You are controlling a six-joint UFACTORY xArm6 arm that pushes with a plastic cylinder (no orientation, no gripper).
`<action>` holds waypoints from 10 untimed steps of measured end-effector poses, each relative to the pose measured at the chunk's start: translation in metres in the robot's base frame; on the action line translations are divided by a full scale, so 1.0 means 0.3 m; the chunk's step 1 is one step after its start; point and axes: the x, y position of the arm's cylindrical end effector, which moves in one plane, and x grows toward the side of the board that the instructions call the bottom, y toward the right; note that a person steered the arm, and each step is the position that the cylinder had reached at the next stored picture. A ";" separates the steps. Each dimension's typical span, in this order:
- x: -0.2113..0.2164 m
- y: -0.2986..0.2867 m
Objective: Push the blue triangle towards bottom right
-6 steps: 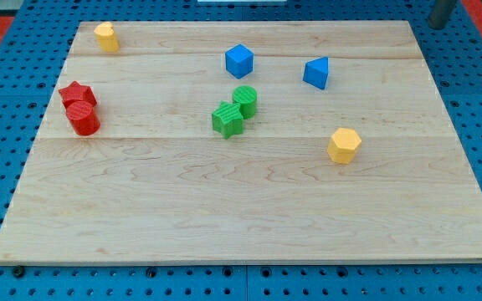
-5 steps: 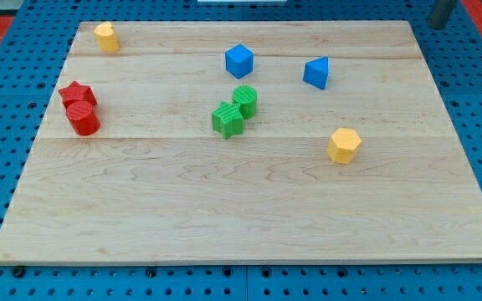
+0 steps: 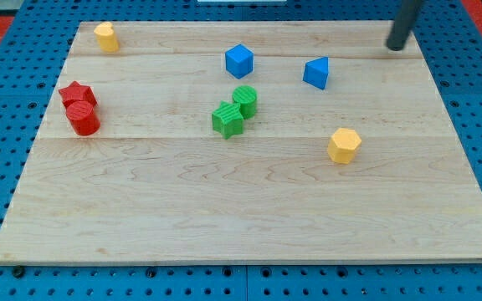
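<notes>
The blue triangle [image 3: 316,73] lies on the wooden board [image 3: 249,209] in the upper right part. My tip [image 3: 396,47] is near the board's top right corner, to the right of and a little above the blue triangle, apart from it. A blue cube [image 3: 239,61] lies to the triangle's left.
A green star [image 3: 227,119] and a green cylinder [image 3: 245,99] touch near the centre. A yellow hexagon [image 3: 344,145] lies below the triangle. A red star [image 3: 76,94] and a red cylinder [image 3: 83,119] sit at the left. A yellow block [image 3: 105,37] is at the top left.
My tip has moved left and down from the top right corner onto the board, closer to the blue triangle. No block has moved.
</notes>
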 end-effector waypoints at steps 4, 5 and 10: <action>0.309 -0.391; 0.209 -0.399; 0.538 -0.126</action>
